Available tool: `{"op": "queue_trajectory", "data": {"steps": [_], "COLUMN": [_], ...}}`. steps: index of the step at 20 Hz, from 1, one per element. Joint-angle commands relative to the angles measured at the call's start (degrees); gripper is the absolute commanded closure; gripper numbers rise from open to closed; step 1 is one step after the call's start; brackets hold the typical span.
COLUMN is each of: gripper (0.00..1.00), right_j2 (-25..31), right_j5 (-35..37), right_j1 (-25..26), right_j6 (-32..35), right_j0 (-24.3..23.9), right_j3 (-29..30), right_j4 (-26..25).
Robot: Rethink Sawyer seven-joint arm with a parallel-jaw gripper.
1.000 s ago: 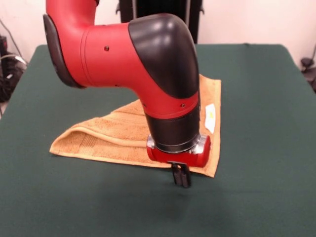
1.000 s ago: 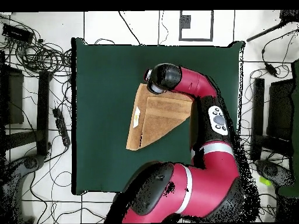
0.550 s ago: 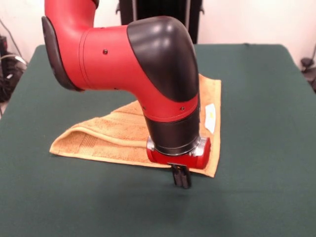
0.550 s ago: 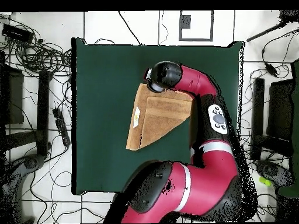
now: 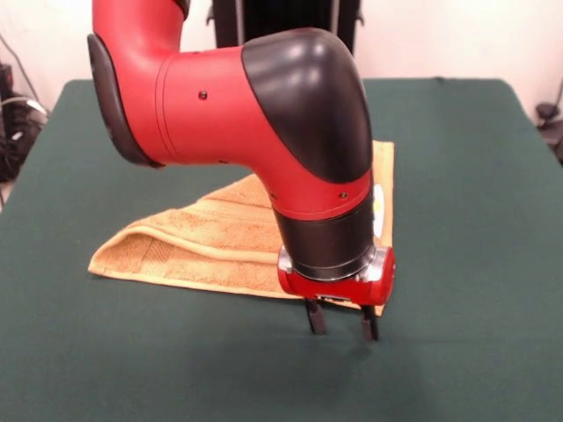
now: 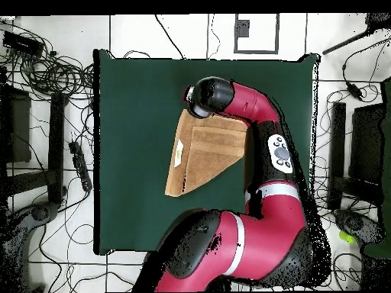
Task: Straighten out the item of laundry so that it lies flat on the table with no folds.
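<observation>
The orange-tan towel point(image 5: 211, 237) lies folded over on itself into a rough triangle on the dark green table point(image 5: 457, 352); its white label point(image 5: 378, 211) peeks out beside the arm. From above the towel point(image 6: 202, 156) shows the same triangular fold. My gripper point(image 5: 341, 323) hangs just past the towel's near right corner, a little above the cloth of the table, open, with nothing between its two black fingers. In the overhead view the arm's black wrist point(image 6: 208, 97) covers the gripper and the towel's upper corner.
The red arm point(image 5: 246, 114) reaches over much of the towel's middle. Bare green table point(image 6: 134, 114) surrounds the towel on all sides. Cables and black stands lie on the floor around the table point(image 6: 46, 69).
The gripper has shifted slightly towards the towel's right corner and its fingers, together before, now stand apart. The towel has not moved.
</observation>
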Motion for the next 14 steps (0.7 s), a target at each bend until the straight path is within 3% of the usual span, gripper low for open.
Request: {"op": "queue_trajectory", "data": {"steps": [1, 5, 14], "gripper": [0.0, 0.0, 0.0], "right_j2": [3.4, 2.9, 3.0], "right_j5": [1.7, 2.8, 6.6], "right_j1": [2.2, 2.4, -4.8], "right_j6": [2.4, 5.6, 9.5], "right_j0": [2.2, 3.4, 3.6], "right_j3": [0.1, -1.7, 5.0], "right_j4": [0.6, 1.8, 5.2]}}
